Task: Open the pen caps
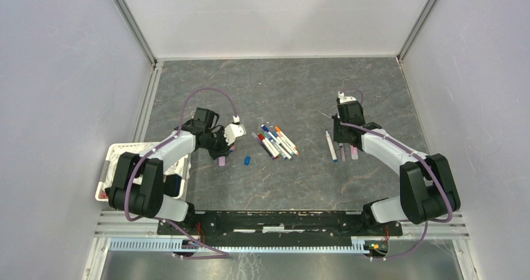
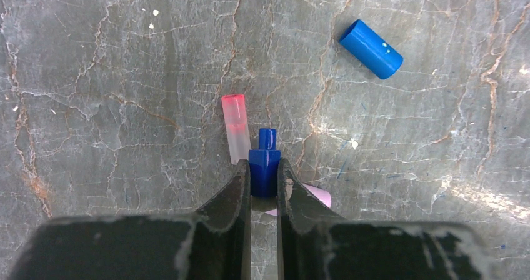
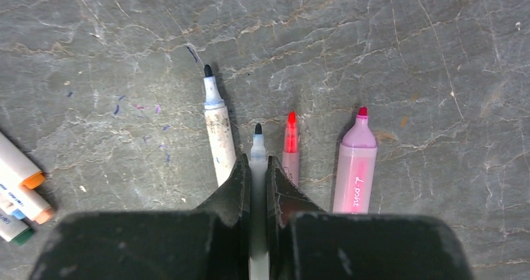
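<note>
- Left end effector [image 2: 264,167] has its jaws nearly together, pinching a dark blue pen cap [image 2: 265,161] by the sides; the cap's narrow stub sticks out beyond the fingertips.
- Just beside that cap lies a translucent cap [image 2: 235,127] with a red end, flat on the counter [image 1: 281,80].
- A lilac piece [image 2: 319,196] shows from under one finger; whether it is a cap cannot be told.
- A loose bright blue cap [image 2: 371,49] lies on its side well apart from the held one, to the near-left of the pen pile [image 1: 275,142] in the top view.
- The pile, white-barrelled pens with blue, red and orange ends, sits at the middle of the counter, between the two arms.
- Right end effector [image 3: 257,161] is closed to a narrow slot around a thin black-tipped pen [image 3: 257,144], whose uncapped tip pokes out past the fingertips.
- Left of this pen lies a white marker [image 3: 217,127] with a bare dark tip; to its right lie a red-tipped pen [image 3: 290,141] and then a pink highlighter [image 3: 356,170], both uncapped, all four roughly parallel.
- A white basket [image 1: 122,146] sits at the near-left edge, partly under the left arm.
</note>
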You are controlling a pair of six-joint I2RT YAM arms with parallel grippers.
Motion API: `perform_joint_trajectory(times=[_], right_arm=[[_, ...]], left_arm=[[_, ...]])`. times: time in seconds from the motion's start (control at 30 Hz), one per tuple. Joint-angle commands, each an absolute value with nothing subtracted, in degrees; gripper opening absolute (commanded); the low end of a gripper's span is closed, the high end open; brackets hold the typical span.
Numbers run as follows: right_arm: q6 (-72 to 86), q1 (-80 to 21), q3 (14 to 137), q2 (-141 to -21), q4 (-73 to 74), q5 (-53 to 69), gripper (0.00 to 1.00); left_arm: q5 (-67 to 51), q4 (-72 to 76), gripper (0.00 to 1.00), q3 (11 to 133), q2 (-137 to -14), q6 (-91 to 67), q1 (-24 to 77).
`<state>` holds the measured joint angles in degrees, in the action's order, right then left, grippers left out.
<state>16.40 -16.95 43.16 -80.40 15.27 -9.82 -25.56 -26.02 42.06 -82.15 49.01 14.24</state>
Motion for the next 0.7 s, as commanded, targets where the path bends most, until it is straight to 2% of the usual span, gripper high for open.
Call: perform_joint_trajectory(times=[0.0, 0.13, 0.43, 0.5, 0.67], right_arm=[[16.17, -16.79, 41.62, -80.91, 12.32, -13.47, 0.04], [16.09, -16.74, 41.14, -82.27, 11.78, -12.96, 0.12], [15.90, -16.74, 40.08, -82.92, 11.24, -12.48, 0.24], [15.75, -16.78, 40.08, -82.43, 11.30, -12.55, 0.28], [15.93, -16.77, 40.41, -80.33, 11.60, -12.40, 0.31]], left_arm=[[-25.38, -22.58, 0.27, 41.04, -82.64, 47.34, 14.97], [-26.29, -22.95, 0.36, 41.04, -82.61, 47.35, 15.45], [-28.81, -27.84, 0.43, 43.59, -81.76, 47.87, 15.56], [-29.94, -29.85, 0.51, 45.11, -81.30, 47.79, 15.56], [-31.23, -35.01, 0.53, 51.24, -79.11, 46.40, 15.47]])
